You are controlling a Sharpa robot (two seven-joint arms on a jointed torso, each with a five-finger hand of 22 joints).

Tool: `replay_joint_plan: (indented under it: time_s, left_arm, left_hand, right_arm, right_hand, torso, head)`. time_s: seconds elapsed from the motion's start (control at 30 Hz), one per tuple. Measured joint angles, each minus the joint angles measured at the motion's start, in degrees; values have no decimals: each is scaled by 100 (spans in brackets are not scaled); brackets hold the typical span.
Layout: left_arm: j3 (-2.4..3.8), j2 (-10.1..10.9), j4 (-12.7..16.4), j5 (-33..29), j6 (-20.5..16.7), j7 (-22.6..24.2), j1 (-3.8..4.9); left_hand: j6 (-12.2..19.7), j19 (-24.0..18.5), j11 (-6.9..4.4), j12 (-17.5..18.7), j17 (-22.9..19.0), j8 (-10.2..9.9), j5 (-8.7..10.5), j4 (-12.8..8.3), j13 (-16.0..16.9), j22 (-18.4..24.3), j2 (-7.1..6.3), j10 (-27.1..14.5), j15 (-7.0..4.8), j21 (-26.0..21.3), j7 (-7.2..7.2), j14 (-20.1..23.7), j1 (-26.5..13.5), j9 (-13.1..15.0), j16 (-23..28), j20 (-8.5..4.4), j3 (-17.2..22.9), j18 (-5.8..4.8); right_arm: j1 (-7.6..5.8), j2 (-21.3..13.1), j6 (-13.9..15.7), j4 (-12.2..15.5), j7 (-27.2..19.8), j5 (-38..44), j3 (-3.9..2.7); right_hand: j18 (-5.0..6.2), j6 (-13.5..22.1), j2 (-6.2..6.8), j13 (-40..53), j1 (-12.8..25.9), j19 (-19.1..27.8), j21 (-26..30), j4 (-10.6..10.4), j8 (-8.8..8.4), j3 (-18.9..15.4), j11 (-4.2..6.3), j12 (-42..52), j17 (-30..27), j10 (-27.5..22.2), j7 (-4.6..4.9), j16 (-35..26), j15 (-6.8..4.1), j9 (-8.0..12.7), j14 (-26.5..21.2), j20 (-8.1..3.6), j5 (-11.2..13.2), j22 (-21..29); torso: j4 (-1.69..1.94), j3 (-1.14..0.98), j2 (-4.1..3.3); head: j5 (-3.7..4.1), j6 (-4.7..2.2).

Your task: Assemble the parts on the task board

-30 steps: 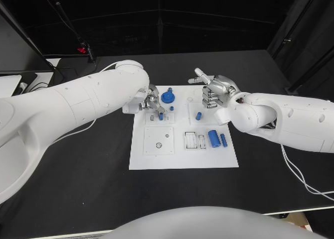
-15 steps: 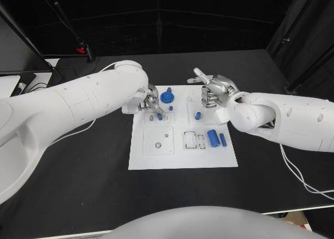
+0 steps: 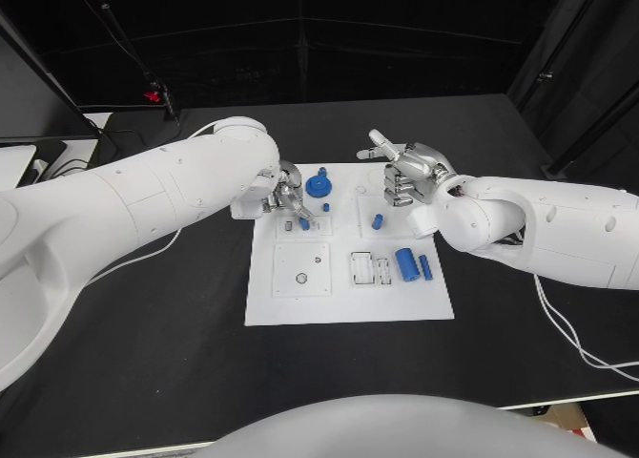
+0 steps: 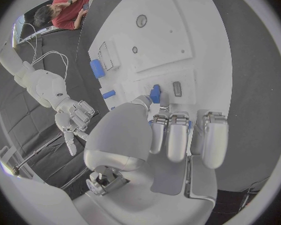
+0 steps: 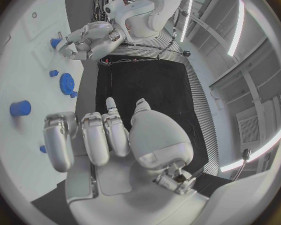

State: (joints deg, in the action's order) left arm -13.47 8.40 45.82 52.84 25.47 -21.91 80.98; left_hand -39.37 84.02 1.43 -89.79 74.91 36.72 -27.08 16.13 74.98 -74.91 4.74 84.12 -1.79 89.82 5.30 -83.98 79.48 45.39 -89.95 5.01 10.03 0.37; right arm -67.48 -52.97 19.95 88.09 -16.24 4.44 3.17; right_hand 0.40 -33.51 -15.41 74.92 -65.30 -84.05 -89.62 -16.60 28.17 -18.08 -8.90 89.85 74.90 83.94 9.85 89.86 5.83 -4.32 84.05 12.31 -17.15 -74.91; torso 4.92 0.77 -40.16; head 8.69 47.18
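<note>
The white task board lies mid-table. My left hand hovers over its far left part and pinches a small blue peg between thumb and fingertips, right beside a small slot. My right hand hangs over the board's far right part with its fingers curled in on nothing and one finger pointing away. On the board stand a blue gear and a short blue peg. A thick blue cylinder and a thin blue pin lie nearer the front.
A tiny blue stud sits between the gear and the held peg. A square recessed plate and a rectangular slot block occupy the board's front half. Black table surrounds the board; cables trail at the right edge.
My left hand has drifted slightly left and back with the blue peg still pinched. The right hand has stayed almost where it was.
</note>
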Motion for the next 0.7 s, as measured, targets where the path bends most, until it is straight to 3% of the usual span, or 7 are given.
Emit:
replay_joint_plan:
  time_s: [0.4, 0.7]
  left_arm:
    - [-2, 82, 44, -233, -167, 94, -2]
    - [-1, 176, 149, -466, -331, 102, -8]
  left_hand:
    - [-7, 0, 1, 3, 0, 56, -131, 119, 0, 0, -150, -1, 2, 0, 6, -2, 178, 9, 0, 0, 146, 0]
    - [-6, 0, 2, -1, 0, 56, -154, 135, 11, 0, -162, -2, 3, 0, 7, -3, 199, 9, 0, 0, 162, 0]
  right_arm:
    - [0, -13, 7, -12, 1, 0, 0]
    - [0, -16, 10, -37, 1, 0, 0]
  right_hand:
    - [0, 0, 0, 0, 0, 0, 0, 0, 0, 0, 0, 0, 0, 0, 0, 0, 0, 0, 0, 0, 0, 0]
    - [0, 0, 0, 0, 0, 0, 0, 0, 0, 0, 0, 0, 0, 0, 0, 0, 0, -1, 0, 0, 0, 0]
  torso:
    - [5, 0, 2]
    - [10, -1, 4]
  head:
    - [7, 13]
    - [7, 25]
